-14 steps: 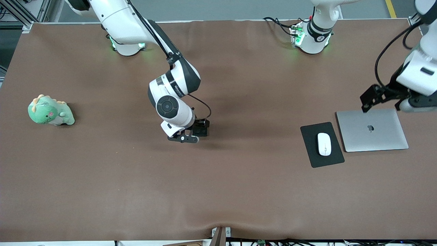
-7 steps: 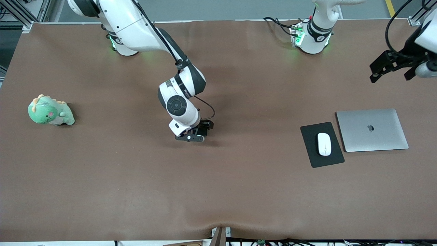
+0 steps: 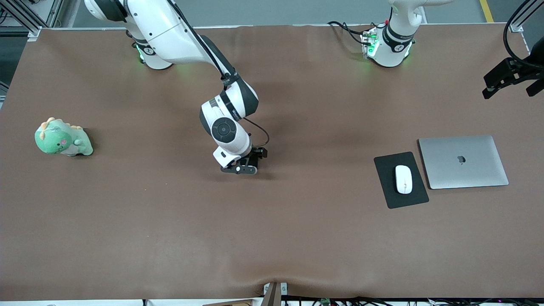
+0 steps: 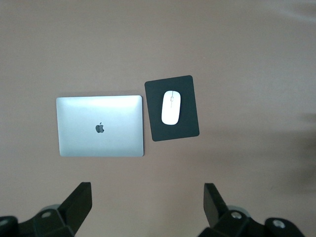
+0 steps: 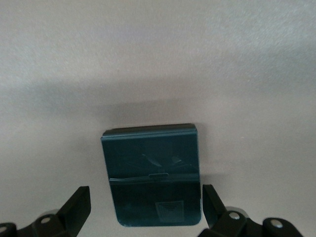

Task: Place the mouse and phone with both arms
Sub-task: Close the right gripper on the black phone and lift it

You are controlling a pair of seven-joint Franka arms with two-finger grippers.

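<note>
Our right hand (image 3: 248, 163) hangs low over the middle of the surface (image 3: 297, 238), fingers spread either side of the phone (image 5: 153, 173) lying flat beneath. Our left hand (image 3: 512, 80) hovers spread at the mouse's (image 3: 403, 179) two o'clock; mouse on its pad (image 3: 389, 187), beside the laptop (image 3: 463, 161).

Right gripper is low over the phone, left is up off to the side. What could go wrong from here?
1. The phone lies flat between the open right gripper's fingers; a shallow close may slip off its thin edges.
2. The mouse sits on the mouse pad close beside the laptop; the open left gripper may bump the laptop when descending.
</note>
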